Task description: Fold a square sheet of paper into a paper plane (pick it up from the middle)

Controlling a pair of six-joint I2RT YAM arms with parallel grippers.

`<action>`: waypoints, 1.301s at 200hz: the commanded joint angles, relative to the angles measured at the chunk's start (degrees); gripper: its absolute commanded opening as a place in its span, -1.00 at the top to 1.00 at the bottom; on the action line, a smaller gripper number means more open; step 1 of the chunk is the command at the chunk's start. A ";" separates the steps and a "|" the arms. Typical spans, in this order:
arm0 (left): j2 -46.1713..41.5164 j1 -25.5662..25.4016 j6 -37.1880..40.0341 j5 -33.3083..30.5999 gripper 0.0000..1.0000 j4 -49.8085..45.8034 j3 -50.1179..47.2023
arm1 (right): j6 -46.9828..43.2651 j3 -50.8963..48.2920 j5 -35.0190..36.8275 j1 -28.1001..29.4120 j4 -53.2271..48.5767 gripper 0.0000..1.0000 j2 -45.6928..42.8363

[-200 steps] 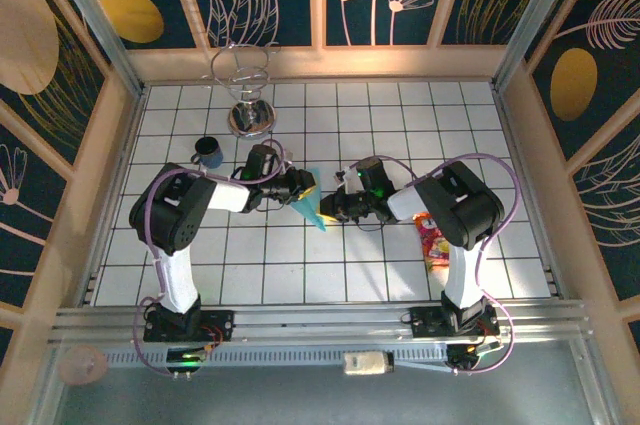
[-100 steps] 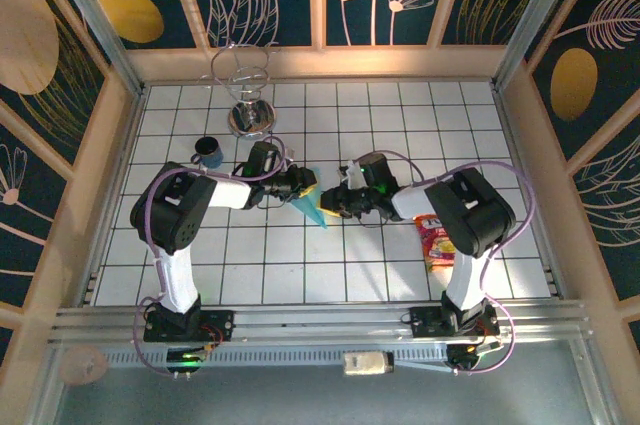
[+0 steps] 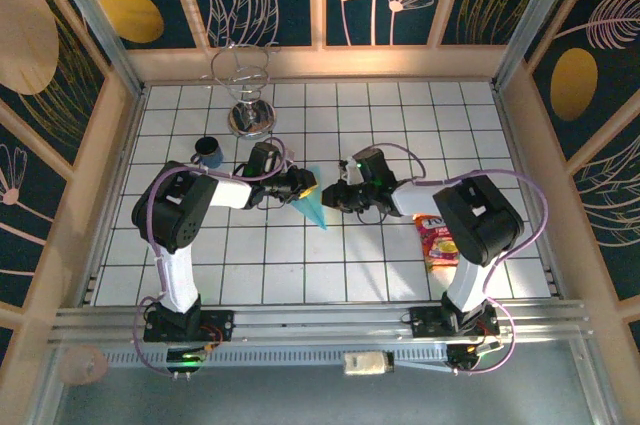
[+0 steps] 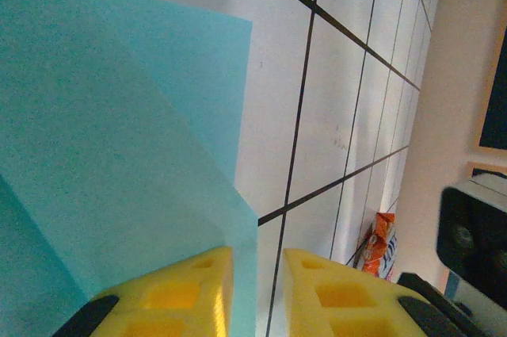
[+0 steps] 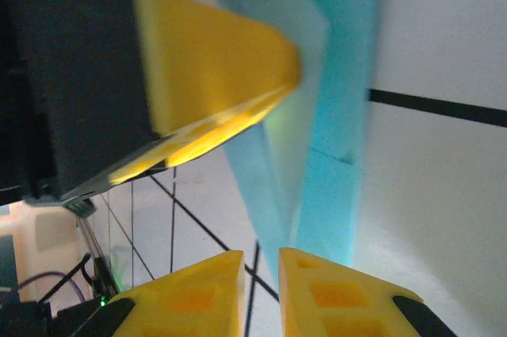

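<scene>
Paper plane [image 3: 313, 207]: sat mid-table between both arms, already narrowed to a creased dart; left gripper was part open near its wide end; right gripper [image 3: 334, 197] near-closed alongside, grip unclear; seemingly lacked only final creasing.

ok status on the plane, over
Left gripper part open at the paper plane's edge. Right gripper near shut, empty, tips at the plane. Snack packet off right, nothing in the way.
</scene>
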 commanded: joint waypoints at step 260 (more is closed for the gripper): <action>2.33 -0.26 0.63 1.09 0.51 -0.22 1.75 | -4.16 3.47 4.76 2.77 -6.33 0.67 4.16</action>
